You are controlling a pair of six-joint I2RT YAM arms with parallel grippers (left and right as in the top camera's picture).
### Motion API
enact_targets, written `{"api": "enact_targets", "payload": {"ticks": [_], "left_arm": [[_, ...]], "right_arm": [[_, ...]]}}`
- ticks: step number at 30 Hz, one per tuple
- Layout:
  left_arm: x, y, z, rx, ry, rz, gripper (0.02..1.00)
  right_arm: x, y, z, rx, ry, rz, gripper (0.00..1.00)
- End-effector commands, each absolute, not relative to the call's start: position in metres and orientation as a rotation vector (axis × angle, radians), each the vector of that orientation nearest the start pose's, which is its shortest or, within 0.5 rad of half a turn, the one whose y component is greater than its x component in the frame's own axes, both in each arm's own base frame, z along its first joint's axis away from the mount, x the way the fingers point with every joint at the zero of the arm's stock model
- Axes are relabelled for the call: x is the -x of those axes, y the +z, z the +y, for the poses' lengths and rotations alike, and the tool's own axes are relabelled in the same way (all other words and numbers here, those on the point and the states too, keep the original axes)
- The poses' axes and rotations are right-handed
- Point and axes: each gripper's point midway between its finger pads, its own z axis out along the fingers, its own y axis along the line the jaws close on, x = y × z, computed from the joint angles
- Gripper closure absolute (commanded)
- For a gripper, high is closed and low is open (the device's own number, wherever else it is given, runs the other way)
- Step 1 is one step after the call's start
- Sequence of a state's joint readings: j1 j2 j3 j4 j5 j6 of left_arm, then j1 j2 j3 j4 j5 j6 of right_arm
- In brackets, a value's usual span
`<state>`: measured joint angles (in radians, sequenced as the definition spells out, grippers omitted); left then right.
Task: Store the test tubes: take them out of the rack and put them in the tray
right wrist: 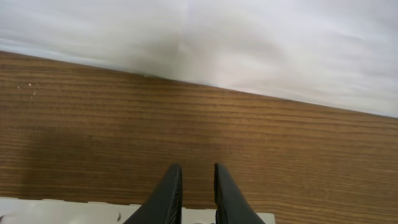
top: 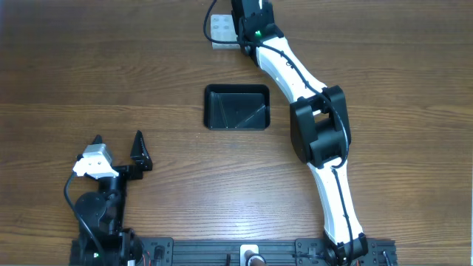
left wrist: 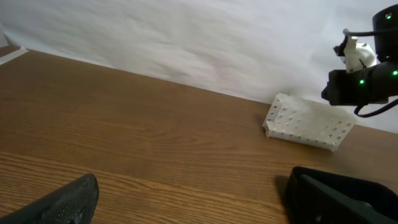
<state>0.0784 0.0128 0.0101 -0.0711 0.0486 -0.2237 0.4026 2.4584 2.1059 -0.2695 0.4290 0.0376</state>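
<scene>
A white test tube rack [top: 220, 31] lies at the table's far edge, and the left wrist view shows it as a holed white block [left wrist: 308, 123] with no tubes standing out of it. The black tray [top: 236, 108] sits mid-table with faint clear shapes inside. My right gripper [top: 245, 16] hangs over the rack's right end. In its own view the right gripper [right wrist: 196, 171] has its fingers a narrow gap apart with only wood between them, and the rack's edge [right wrist: 68, 211] lies below. My left gripper [top: 118, 142] rests open near its base, far from the tray.
A white wall or sheet [right wrist: 199, 43] rises just behind the rack at the table's far edge. Bare wood [top: 89, 66] spreads left of the tray and between the tray and the arm bases. The right arm [top: 295, 74] stretches past the tray's right side.
</scene>
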Motion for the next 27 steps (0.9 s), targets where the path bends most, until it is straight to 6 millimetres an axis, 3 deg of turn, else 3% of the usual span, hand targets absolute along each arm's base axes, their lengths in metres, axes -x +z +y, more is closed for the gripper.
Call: {"api": "enact_targets", "payload": {"ticks": [1, 10, 16, 21, 27], "left_arm": [[-0.246, 0.156, 0.013, 0.207, -0.132, 1.636, 0.02], [-0.246, 0.156, 0.013, 0.207, -0.132, 1.636, 0.02], [-0.246, 0.156, 0.013, 0.207, -0.132, 1.636, 0.02], [-0.246, 0.156, 0.013, 0.207, -0.132, 1.636, 0.02], [-0.246, 0.156, 0.013, 0.207, -0.132, 1.636, 0.02]], "right_arm": [[-0.641, 0.182, 0.196, 0.108, -0.183, 2.034, 0.928], [-0.63, 0.257, 0.196, 0.085, -0.146, 1.958, 0.939], [-0.608, 0.282, 0.198, 0.044, -0.104, 2.0, 0.941], [-0.582, 0.287, 0.198, -0.077, -0.028, 2.08, 0.943], [-0.538, 0.252, 0.2, -0.232, 0.097, 2.313, 0.954]]}}
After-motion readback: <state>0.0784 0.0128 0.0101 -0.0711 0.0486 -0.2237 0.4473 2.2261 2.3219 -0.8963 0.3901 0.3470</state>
